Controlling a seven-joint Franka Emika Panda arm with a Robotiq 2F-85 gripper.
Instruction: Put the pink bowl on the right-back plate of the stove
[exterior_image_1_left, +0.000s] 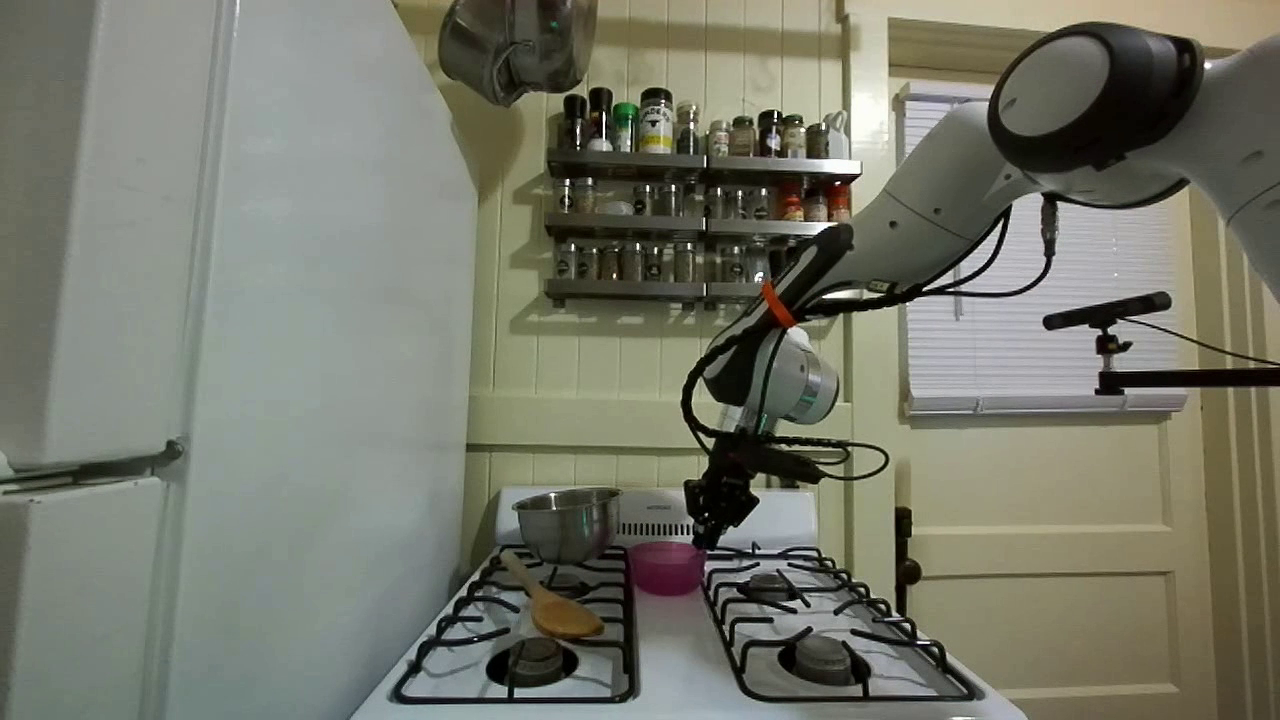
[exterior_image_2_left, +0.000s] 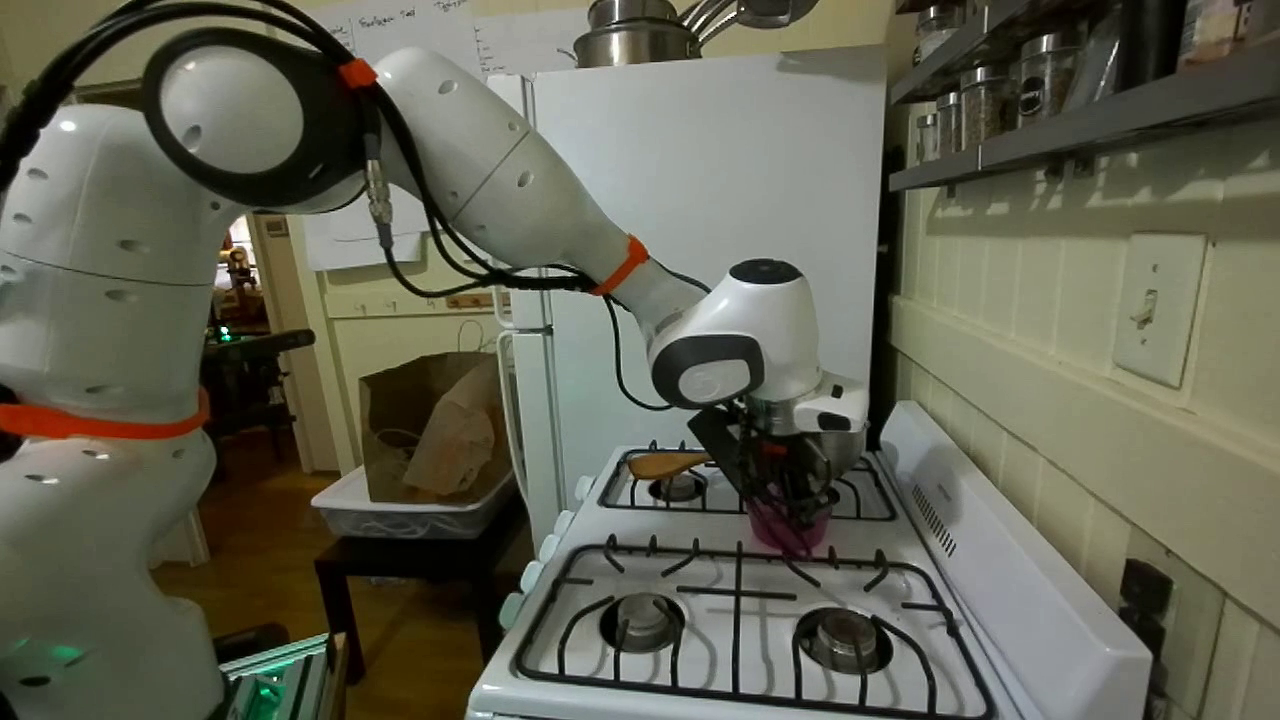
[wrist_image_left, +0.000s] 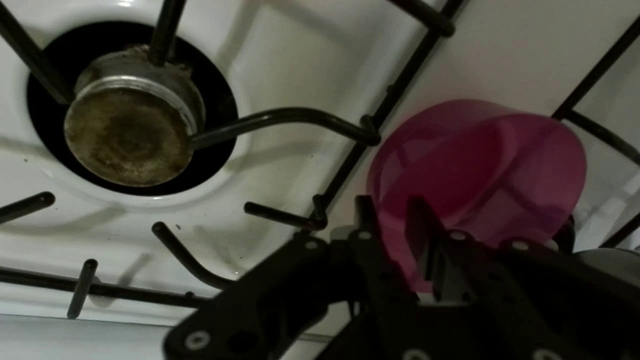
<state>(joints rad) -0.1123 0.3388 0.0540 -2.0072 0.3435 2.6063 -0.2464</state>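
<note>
The pink bowl (exterior_image_1_left: 665, 574) sits on the white strip between the two black grates of the stove (exterior_image_1_left: 668, 660), toward the back. It also shows in an exterior view (exterior_image_2_left: 775, 532), partly hidden by the gripper, and in the wrist view (wrist_image_left: 455, 165). My gripper (exterior_image_1_left: 706, 540) is at the bowl's rim. In the wrist view the fingers (wrist_image_left: 391, 205) are partly apart. One finger is outside the bowl's wall and one over its inside, with a gap visible between them. The right-back plate (exterior_image_1_left: 770, 588) holds nothing; its burner shows in the wrist view (wrist_image_left: 130, 135).
A silver metal bowl (exterior_image_1_left: 568, 525) stands on the left-back grate. A wooden spoon (exterior_image_1_left: 562, 615) lies across the left grate. The white back panel (exterior_image_2_left: 1010, 580) rises behind the pink bowl. A tall white fridge (exterior_image_1_left: 330, 330) stands left, and spice shelves (exterior_image_1_left: 630, 290) hang above.
</note>
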